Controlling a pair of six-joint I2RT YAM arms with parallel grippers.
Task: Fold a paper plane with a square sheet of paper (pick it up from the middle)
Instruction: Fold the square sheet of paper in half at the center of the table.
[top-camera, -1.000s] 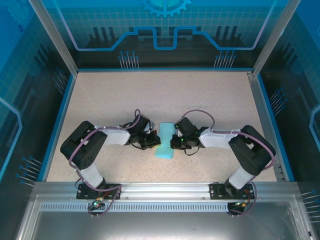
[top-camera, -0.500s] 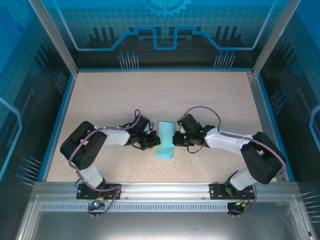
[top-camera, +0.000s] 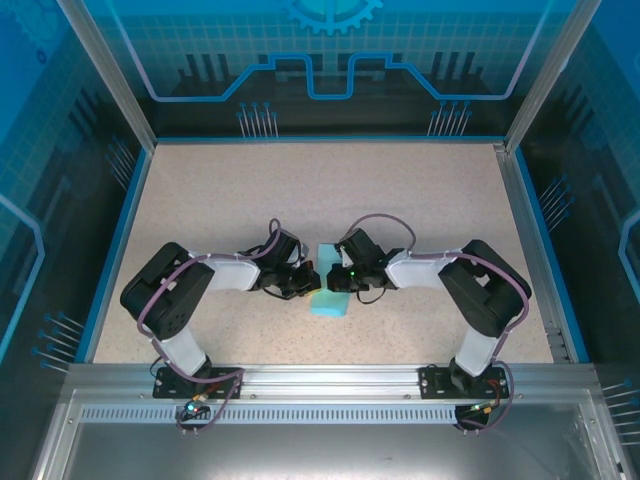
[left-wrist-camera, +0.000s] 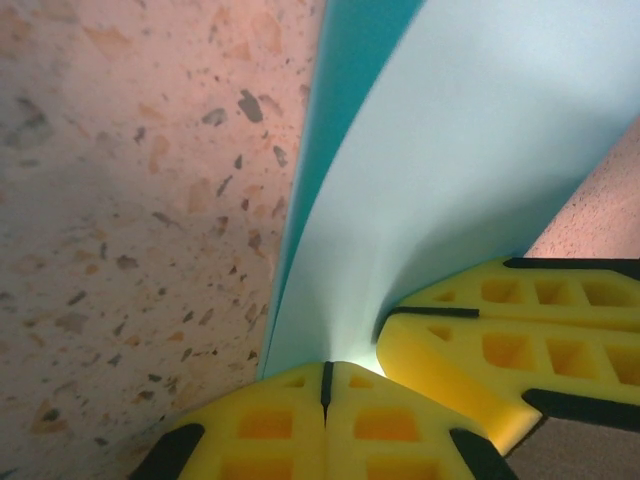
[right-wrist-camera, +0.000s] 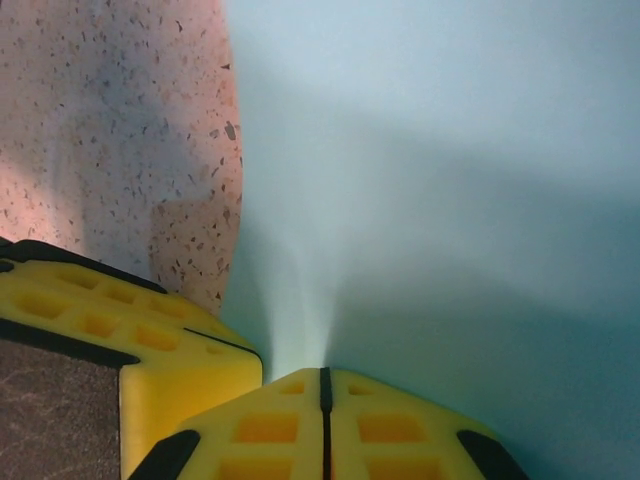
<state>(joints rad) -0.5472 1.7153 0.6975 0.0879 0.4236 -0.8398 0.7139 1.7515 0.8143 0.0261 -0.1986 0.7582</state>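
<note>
Top external: square sheet of paper (top-camera: 329, 304), long axis near-to-far, touched by left pincer (top-camera: 311, 284) and right pincer (top-camera: 338, 280).

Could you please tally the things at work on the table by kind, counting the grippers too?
sheet of paper, light cyan: 1
grippers: 2, the left gripper and the right gripper, each shut, the right one on top of the paper
Total: 3
</note>
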